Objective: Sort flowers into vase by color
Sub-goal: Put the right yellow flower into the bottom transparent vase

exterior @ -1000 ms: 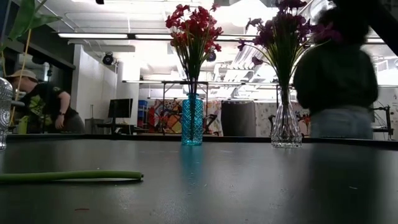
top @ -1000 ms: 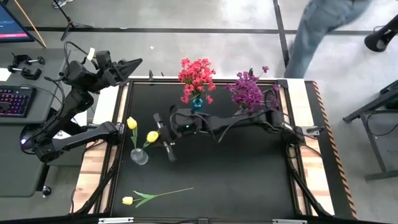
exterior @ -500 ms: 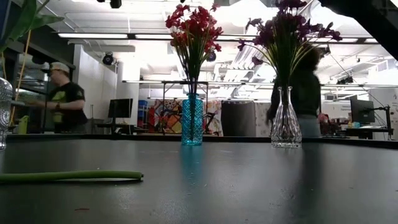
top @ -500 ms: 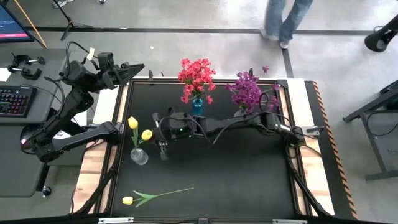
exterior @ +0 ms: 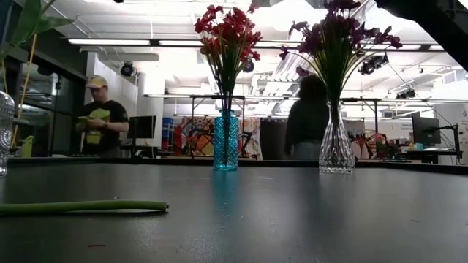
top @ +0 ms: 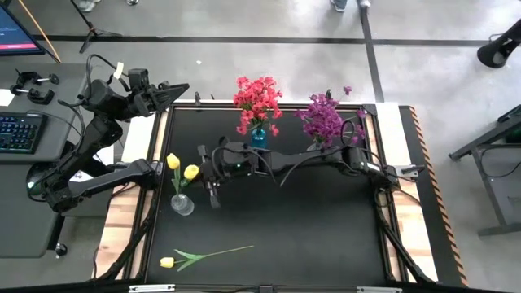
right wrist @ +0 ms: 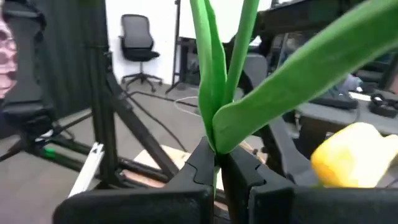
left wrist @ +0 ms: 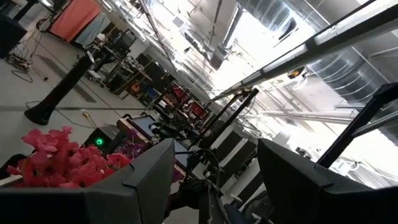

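Black bench [top: 326, 236]: right end effector [top: 213, 198], clamped on a yellow tulip [top: 191, 172] stem, must seat it in the left-edge vase [top: 182, 204]. Left end effector [top: 181, 84] waits open.

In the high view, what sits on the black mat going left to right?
Clear vase with yellow flowers → right pincer, shut on a yellow flower's stem → blue vase of red flowers → clear vase of purple flowers.
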